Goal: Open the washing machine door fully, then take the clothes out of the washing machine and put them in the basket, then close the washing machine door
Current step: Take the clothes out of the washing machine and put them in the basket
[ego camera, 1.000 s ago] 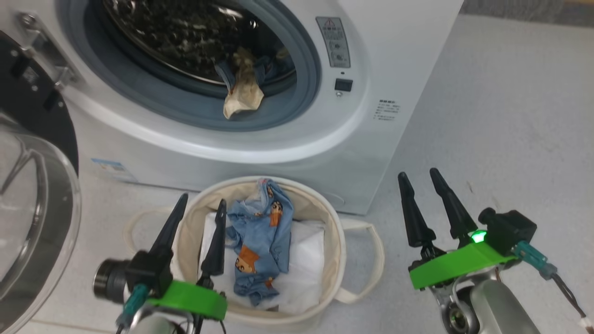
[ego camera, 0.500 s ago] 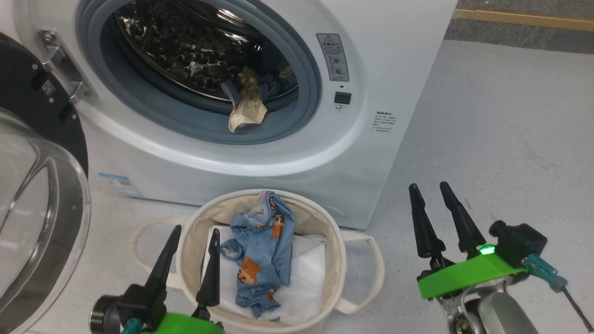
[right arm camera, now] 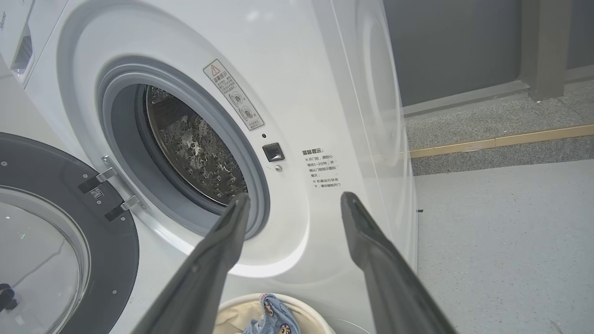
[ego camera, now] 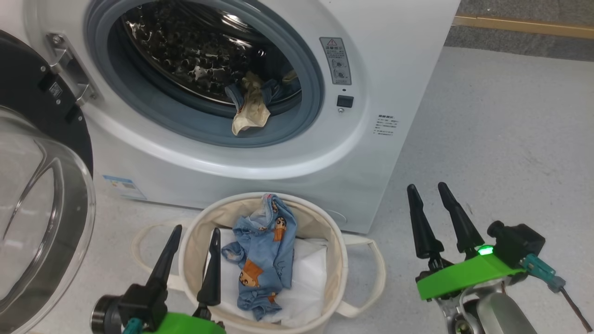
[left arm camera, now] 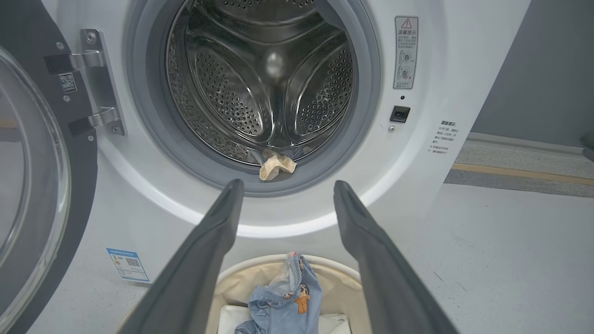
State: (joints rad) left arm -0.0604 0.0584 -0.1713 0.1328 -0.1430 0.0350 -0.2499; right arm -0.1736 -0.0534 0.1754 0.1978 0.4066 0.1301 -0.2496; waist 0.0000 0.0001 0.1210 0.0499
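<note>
I see the washing machine (ego camera: 287, 153) standing on the grey floor (ego camera: 501, 130). The washing machine door (ego camera: 23, 93) is swung wide open on the hinge side of the machine, which is on my left. Just in front of the machine, below its opening, stands the basket (ego camera: 336, 260). Inside it one piece of the clothes (ego camera: 262, 260), blue with orange-brown figures, lies on a plain white sheet (ego camera: 311, 273). A second garment (ego camera: 250, 113), beige with some blue, hangs out of the drum (ego camera: 185, 51) over the grey seal (ego camera: 185, 125) at the lower edge of the machine's opening.

My left gripper (ego camera: 196, 228) is in front of the machine, at the left part of the basket. It is spread and empty, with one finger above the inside of the basket. My right gripper (ego camera: 426, 185) is above the floor near the machine's front right corner, also spread and holding nothing.
</note>
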